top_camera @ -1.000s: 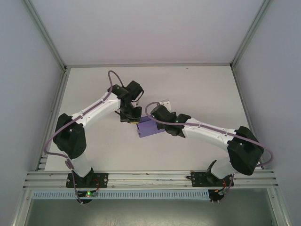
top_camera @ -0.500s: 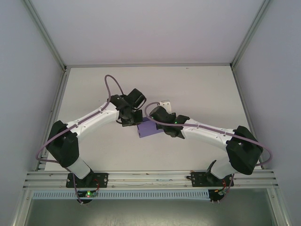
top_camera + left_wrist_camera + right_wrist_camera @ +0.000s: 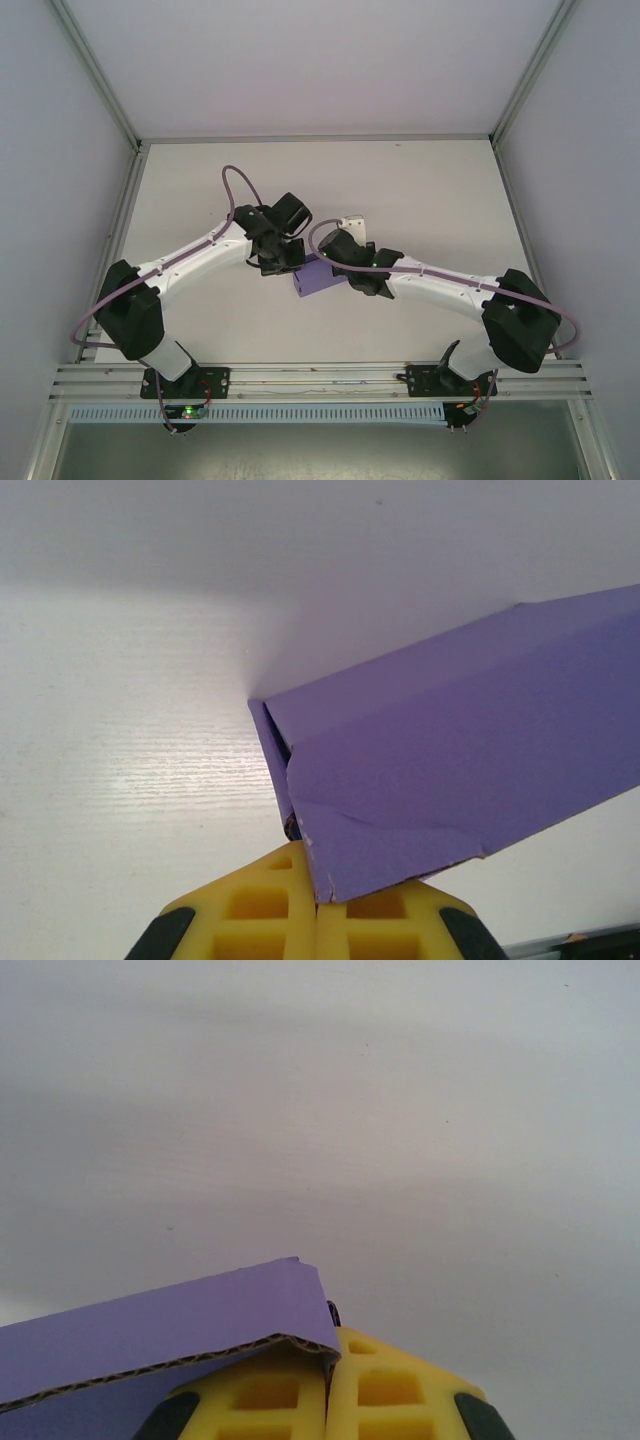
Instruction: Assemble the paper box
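The paper box (image 3: 315, 278) is a lavender-purple card piece, partly folded, lying mid-table between the two arms. My left gripper (image 3: 288, 259) meets it from the left and my right gripper (image 3: 340, 264) from the right. In the left wrist view the paper box (image 3: 450, 750) spreads out as a broad creased panel, and a crumpled flap corner is pinched in the shut yellow fingers of the left gripper (image 3: 318, 900). In the right wrist view a corrugated edge of the paper box (image 3: 170, 1330) runs into the seam of the shut right gripper (image 3: 328, 1385).
The white table (image 3: 420, 200) has metal rails along its left and right sides and a slotted rail at the near edge by the arm bases. Grey walls enclose the space. Purple cables loop over both arms.
The left arm has shifted a little, its gripper still holding the box. The box has shifted slightly. The right arm has hardly moved.
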You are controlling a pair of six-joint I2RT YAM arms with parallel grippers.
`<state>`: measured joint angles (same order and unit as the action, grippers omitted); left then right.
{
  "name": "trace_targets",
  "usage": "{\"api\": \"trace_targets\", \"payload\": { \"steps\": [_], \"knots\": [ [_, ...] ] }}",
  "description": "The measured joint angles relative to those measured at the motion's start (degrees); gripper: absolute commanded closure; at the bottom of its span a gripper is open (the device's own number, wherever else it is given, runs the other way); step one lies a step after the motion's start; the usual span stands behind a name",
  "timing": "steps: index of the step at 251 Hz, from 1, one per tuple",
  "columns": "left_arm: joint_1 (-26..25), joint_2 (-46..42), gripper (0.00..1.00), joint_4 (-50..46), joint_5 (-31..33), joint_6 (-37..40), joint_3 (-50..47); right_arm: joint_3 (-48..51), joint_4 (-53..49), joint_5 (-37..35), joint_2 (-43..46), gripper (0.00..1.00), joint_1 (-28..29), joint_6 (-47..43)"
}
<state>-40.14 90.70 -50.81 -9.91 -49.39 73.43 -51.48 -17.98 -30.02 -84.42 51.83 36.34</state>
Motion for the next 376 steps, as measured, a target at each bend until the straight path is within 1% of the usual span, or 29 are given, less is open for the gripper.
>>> {"api": "trace_targets", "payload": {
  "steps": [38,110,135,142,155,164,192,215,229,252,273,295,317,344,366,376],
  "knots": [
    [-0.6,-0.4,1.0,1.2,1.0,-0.9,-1.4,0.4,1.0,-0.4,0.0,1.0,0.1,0.2],
    [-3.6,-2.6,1.0,8.3,6.9,-3.4,-7.4,1.1,2.3,-1.2,0.0,1.0,0.1,0.5],
    [-4.6,-3.0,1.0,10.4,9.2,-3.7,-9.1,2.0,3.0,-1.5,0.8,0.92,0.1,0.4],
    [-5.0,-3.1,1.0,10.9,9.9,-3.6,-9.4,2.4,3.1,-1.5,1.2,0.87,0.1,0.4],
    [-5.7,-3.3,1.0,11.9,11.6,-3.3,-10.0,2.9,2.8,-1.3,2.1,0.82,0.1,0.2],
    [-6.2,-3.3,1.0,12.6,12.6,-3.0,-10.3,3.3,2.6,-0.9,2.8,0.76,0.1,0.0],
    [-8.0,-3.2,1.0,14.6,15.5,-0.2,-10.6,4.4,1.1,2.0,5.5,0.58,0.2,-0.8],
    [-9.7,-2.6,1.0,15.7,18.0,2.5,-10.5,5.4,-0.7,4.8,8.5,0.54,0.2,-1.8],
    [-10.6,-2.3,1.0,16.1,19.5,3.9,-10.4,6.0,-1.9,5.8,10.3,0.49,0.1,-2.2],
    [-11.5,-1.8,1.0,16.8,21.2,5.5,-10.4,6.3,-3.5,7.1,13.3,0.48,0.0,-2.3],
    [-11.7,-1.7,1.0,17.2,22.1,6.5,-10.4,6.3,-4.2,7.4,16.3,0.44,-0.3,-2.4],
    [-11.9,-1.7,1.0,17.4,22.4,7.2,-10.5,6.3,-4.5,7.4,17.9,0.43,-0.8,-2.4],
    [-12.0,-2.0,1.0,18.6,22.7,7.8,-11.4,7.0,-5.4,7.8,20.9,0.42,-2.6,-3.3],
    [-12.2,-2.6,1.0,19.6,22.9,8.5,-12.1,7.0,-5.2,8.7,24.1,0.42,-6.3,-4.0],
    [-12.7,-3.0,1.0,20.2,23.6,9.0,-12.5,6.8,-4.7,10.3,23.6,0.43,-9.4,-4.8],
    [-12.7,-3.1,1.0,20.4,23.9,9.2,-12.6,6.5,-4.7,11.1,22.7,0.45,-10.6,-5.1]
  ]
}}
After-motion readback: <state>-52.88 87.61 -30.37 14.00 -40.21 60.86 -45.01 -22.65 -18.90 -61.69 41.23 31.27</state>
